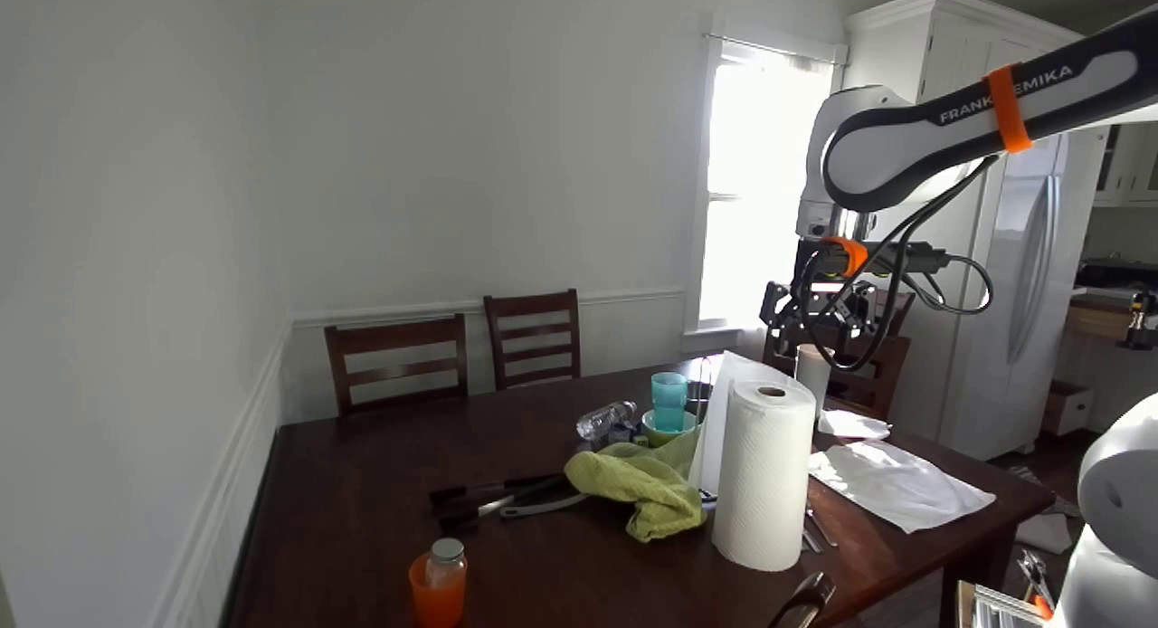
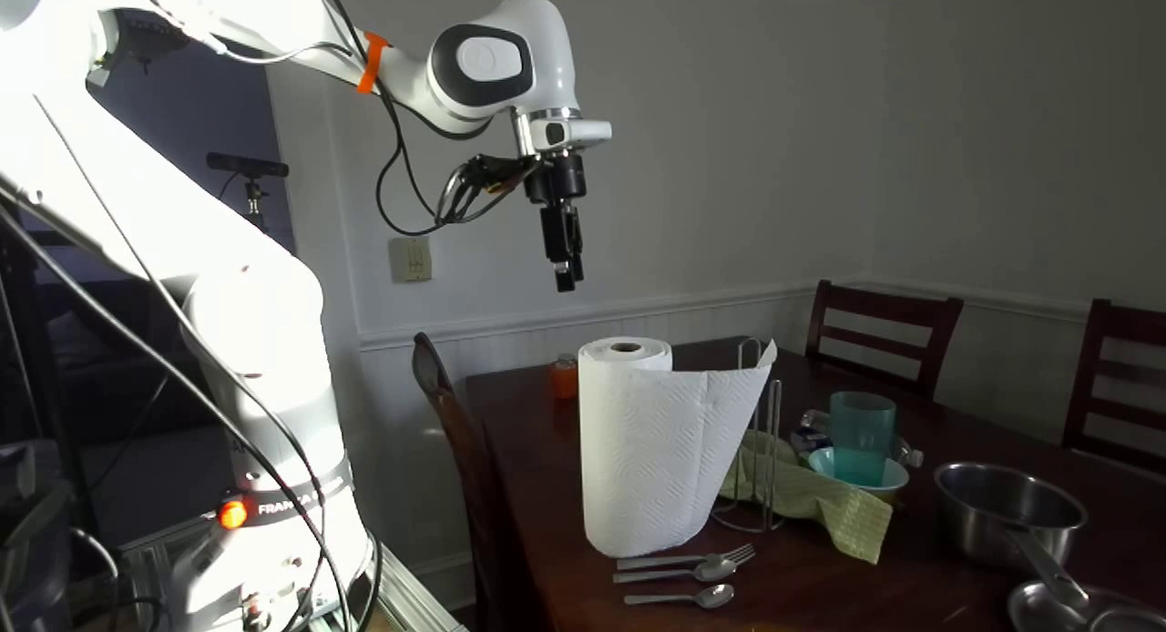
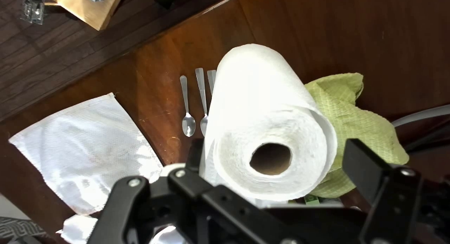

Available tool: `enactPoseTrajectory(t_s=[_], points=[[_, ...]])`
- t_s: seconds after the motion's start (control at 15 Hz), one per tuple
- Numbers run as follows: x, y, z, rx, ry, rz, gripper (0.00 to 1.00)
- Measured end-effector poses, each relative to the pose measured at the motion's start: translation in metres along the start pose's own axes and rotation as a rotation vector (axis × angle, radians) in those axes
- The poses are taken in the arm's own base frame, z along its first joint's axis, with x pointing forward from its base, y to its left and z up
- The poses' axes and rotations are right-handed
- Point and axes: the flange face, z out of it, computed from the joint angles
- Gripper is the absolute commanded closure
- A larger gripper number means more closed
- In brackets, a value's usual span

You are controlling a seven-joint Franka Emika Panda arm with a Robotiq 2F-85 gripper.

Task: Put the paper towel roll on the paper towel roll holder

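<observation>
The paper towel roll [image 1: 764, 474] stands upright on the table, thick and white. It also shows in an exterior view [image 2: 624, 450], with a loose sheet sticking out toward the holder. The wire paper towel holder [image 2: 770, 459] stands bare just beside the roll, partly behind that sheet. My gripper [image 2: 567, 277] hangs pointing down, well above table height and above the roll's top; it also shows in an exterior view [image 1: 819, 320]. In the wrist view my gripper [image 3: 274, 156] is open and empty, with the roll's top [image 3: 299, 170] and its dark core hole appearing between the fingers.
A green cloth [image 1: 633, 492] lies against the holder. Spoons and a fork [image 2: 683, 573] lie beside the roll. A white cloth [image 1: 896, 483], a blue cup [image 2: 861, 436] in a bowl, a saucepan [image 2: 1007, 514] and an orange cup [image 1: 439, 592] are on the table.
</observation>
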Motion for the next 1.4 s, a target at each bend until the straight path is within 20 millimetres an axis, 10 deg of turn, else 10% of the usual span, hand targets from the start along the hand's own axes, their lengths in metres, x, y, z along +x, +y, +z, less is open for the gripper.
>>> enactPoseTrajectory(t_s=[1.4], points=[[0.052,0.046,0.089,0.021,-0.036,0.030,0.00]])
